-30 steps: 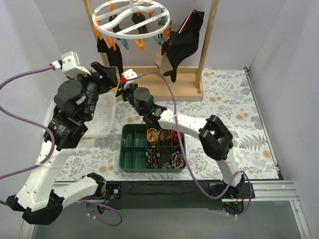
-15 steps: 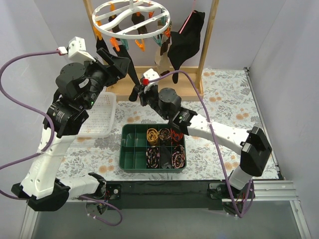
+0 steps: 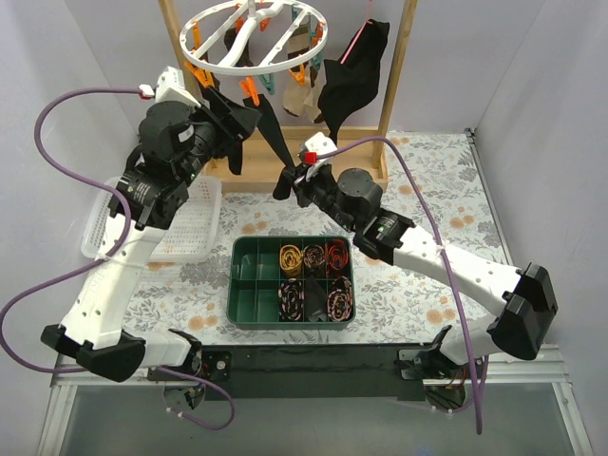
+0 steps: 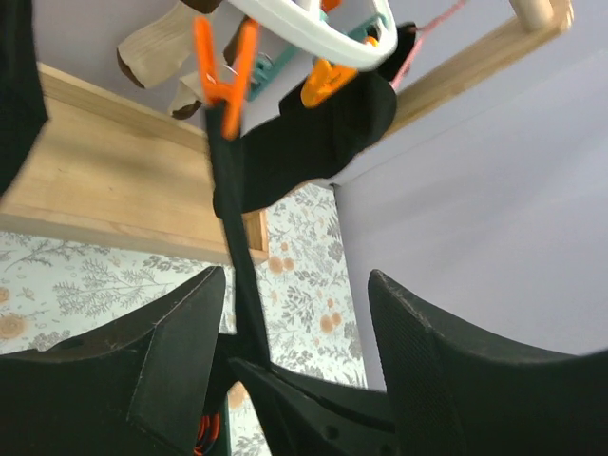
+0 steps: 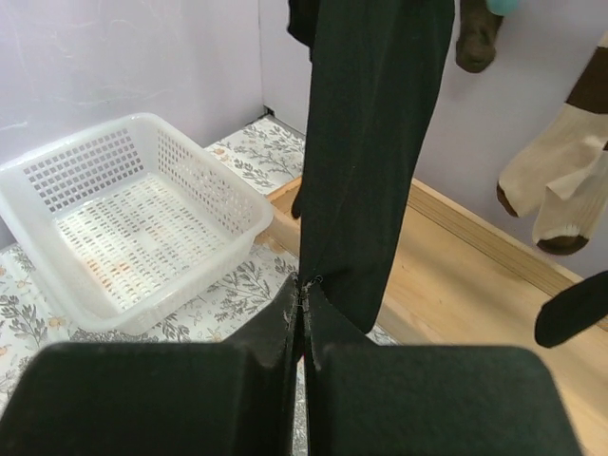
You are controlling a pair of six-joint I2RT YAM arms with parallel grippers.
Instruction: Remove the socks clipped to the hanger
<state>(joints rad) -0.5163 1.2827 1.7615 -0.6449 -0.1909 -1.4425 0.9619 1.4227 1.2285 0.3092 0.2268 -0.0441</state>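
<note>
The white ring hanger (image 3: 252,33) with orange and teal pegs hangs from the wooden frame. A black sock (image 3: 269,133) hangs from an orange peg (image 4: 220,90) and is stretched taut, slanting down. My right gripper (image 3: 288,180) is shut on its lower end, which is clear in the right wrist view (image 5: 304,285). My left gripper (image 3: 245,122) is open just below the hanger rim. In the left wrist view (image 4: 296,275) the sock (image 4: 242,275) runs between its fingers, nearer the left one. Tan socks (image 5: 556,185) and a dark brown sock (image 5: 475,43) still hang.
A white basket (image 3: 190,228) sits at the left, also in the right wrist view (image 5: 133,218). A green tray (image 3: 247,285) with rolled sock bundles is in front. A black garment with a pink strip (image 3: 351,81) hangs by the right wooden post (image 3: 394,85).
My right gripper has moved right and forward with the black sock, pulling it taut. My left gripper has moved to the right, under the hanger rim. The hanger has turned.
</note>
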